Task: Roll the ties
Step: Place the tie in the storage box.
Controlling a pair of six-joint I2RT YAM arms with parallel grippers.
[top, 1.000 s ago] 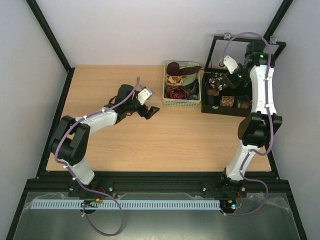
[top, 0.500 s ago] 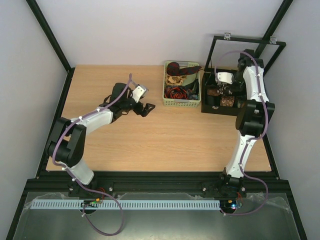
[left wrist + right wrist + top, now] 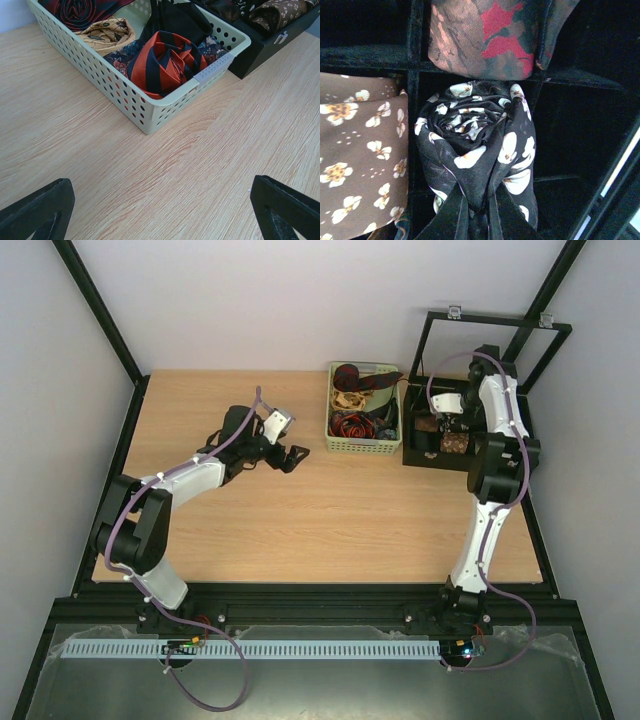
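pinching a rolled floral tie in the black box

the black tie with white flowers (image 3: pixel 475 145) sits wound into a fat coil in one slot of the black box (image 3: pixel 412 50) at the far right of the table. the right gripper (image 3: pixel 479 220) is clamped shut on the coil's near edge, with a fold of cloth nipped between its fingers. the cloth looks thin, soft and light, probably slick like silk, so the coil would likely spring loose if held by an outer layer only. a hold across the whole roll, squeezing the turns together, seems the safer choice. it is not fragile, but it creases and slips easily.

a brown tie with pale flowers (image 3: pixel 355 150) fills the slot to the coil's left, touching the divider. a pink and red tie (image 3: pixel 485 40) lies in the slot beyond.

the basket (image 3: pixel 150 112) stands just beside the box and holds more ties: a red and black striped tie and a beige tie, bunched rather than neatly rolled, and a dark red tie wound into a coil.

the left gripper (image 3: pixel 160 215) hangs over the bare table (image 3: pixel 175 165) near the basket, jaws spread wide and holding nothing.

no writing can be read anywhere. a grey strip (image 3: pixel 212 67) on the basket rim looks blank, and a small white mark (image 3: pixel 280 37) on the box front is too small to make out.
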